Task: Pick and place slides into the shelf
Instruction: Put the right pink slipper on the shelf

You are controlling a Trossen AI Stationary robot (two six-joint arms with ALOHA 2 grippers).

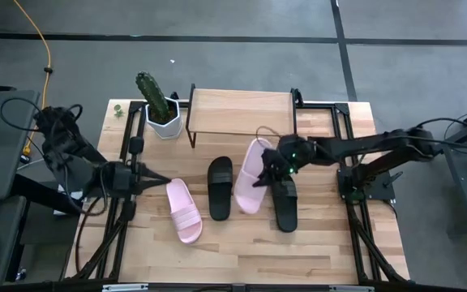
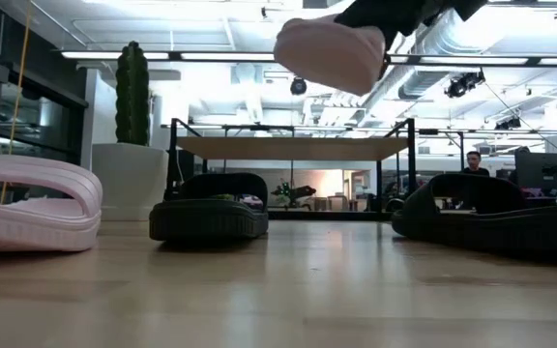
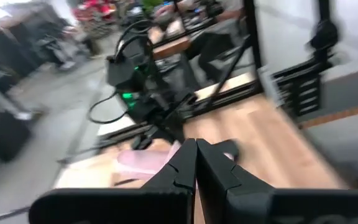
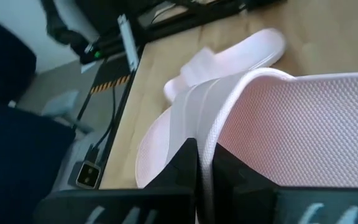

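Observation:
My right gripper [image 1: 267, 168] is shut on a pale pink slide [image 1: 250, 174], which the low view shows raised high above the table [image 2: 332, 48]. The second pink slide [image 1: 183, 211] lies flat on its sole at the table's left-middle. One black slide [image 1: 220, 188] rests on the table between the two pink ones, and the other [image 1: 284, 203] lies below my right gripper. The shelf [image 1: 242, 112], a light wooden board on black legs, stands at the far edge. My left gripper [image 1: 156, 182] is shut and stays just left of the lying pink slide, touching nothing. My right gripper pinches the pink slide's strap edge between its two fingers. It comes from the table's right side. The slide is lifted clear of the table and tilted.
A white pot with a green cactus [image 1: 159, 105] stands left of the shelf. Black metal frame rails [image 1: 343, 130] run along the table's sides. Bare wood [image 1: 242, 251] lies along the near edge. A person [image 2: 473, 162] shows in the room behind.

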